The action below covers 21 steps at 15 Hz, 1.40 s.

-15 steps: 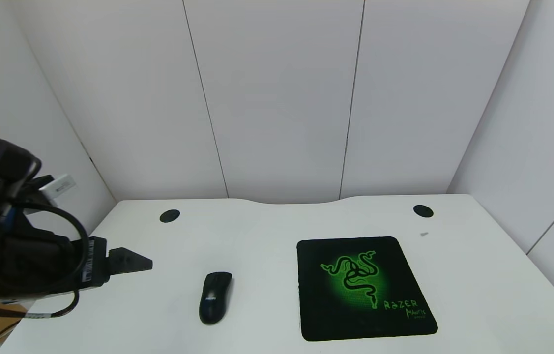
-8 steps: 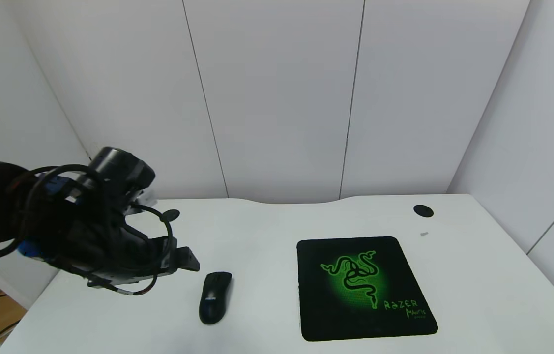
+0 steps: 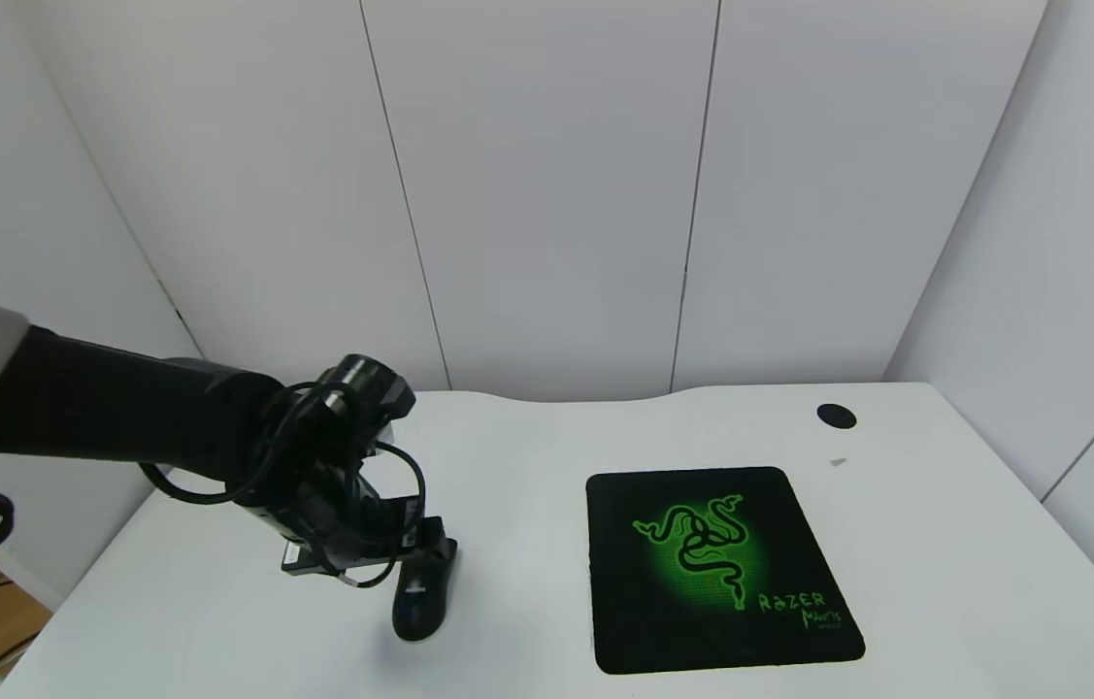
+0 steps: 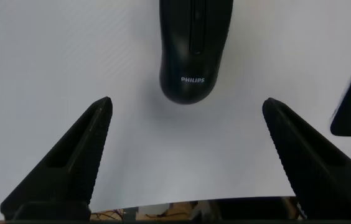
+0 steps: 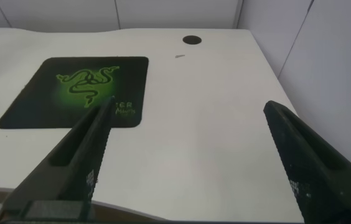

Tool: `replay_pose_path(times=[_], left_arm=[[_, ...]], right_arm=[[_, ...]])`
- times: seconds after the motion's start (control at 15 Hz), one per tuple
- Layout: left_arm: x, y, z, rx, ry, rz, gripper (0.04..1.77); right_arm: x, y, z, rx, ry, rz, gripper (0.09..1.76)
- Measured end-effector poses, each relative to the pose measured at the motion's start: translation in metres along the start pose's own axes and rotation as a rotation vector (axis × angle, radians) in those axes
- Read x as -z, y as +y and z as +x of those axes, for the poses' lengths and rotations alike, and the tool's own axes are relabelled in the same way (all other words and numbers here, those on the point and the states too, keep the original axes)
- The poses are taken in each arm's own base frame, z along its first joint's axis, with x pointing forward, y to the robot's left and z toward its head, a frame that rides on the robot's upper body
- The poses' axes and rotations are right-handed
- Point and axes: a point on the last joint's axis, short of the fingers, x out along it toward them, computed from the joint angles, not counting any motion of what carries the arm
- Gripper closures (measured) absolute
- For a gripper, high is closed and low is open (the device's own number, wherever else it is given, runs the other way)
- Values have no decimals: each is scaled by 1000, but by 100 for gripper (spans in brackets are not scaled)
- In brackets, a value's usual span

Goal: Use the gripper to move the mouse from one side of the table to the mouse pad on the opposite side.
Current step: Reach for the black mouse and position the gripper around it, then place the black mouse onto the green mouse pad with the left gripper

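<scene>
glossy oval mouse (image 4: pixel 195 50) lies on smooth white table (image 3: pixel 527 505), left claw (image 4: pixel 188 112) wide open, empty.

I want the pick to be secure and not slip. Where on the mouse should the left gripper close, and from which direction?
Grip the mouse across its narrow width, at mid-body on the long flanks, coming down from above. It lies flat on the table, long and slim, so the sides probably give the steadiest hold. The left gripper is open wider than the mouse, but short of its rounded end.
</scene>
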Motion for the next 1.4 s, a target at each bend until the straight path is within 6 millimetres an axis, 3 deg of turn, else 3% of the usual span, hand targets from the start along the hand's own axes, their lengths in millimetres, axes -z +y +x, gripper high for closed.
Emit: replay_pose_path(times=[0.53, 0.93, 1.0, 1.27, 1.4], left_arm=[[0, -10, 54, -43, 29, 10, 9], [2, -10, 68, -68, 55, 12, 9], [3, -10, 69, -71, 57, 12, 18], [3, -10, 71, -78, 60, 13, 79], [3, -10, 72, -77, 59, 12, 87]], right_arm=[[0, 0, 0, 0, 0, -1, 14], [0, 0, 0, 0, 0, 0, 14], [0, 0, 0, 0, 0, 0, 14], [0, 0, 0, 0, 0, 0, 14], [0, 0, 0, 0, 0, -1, 14]])
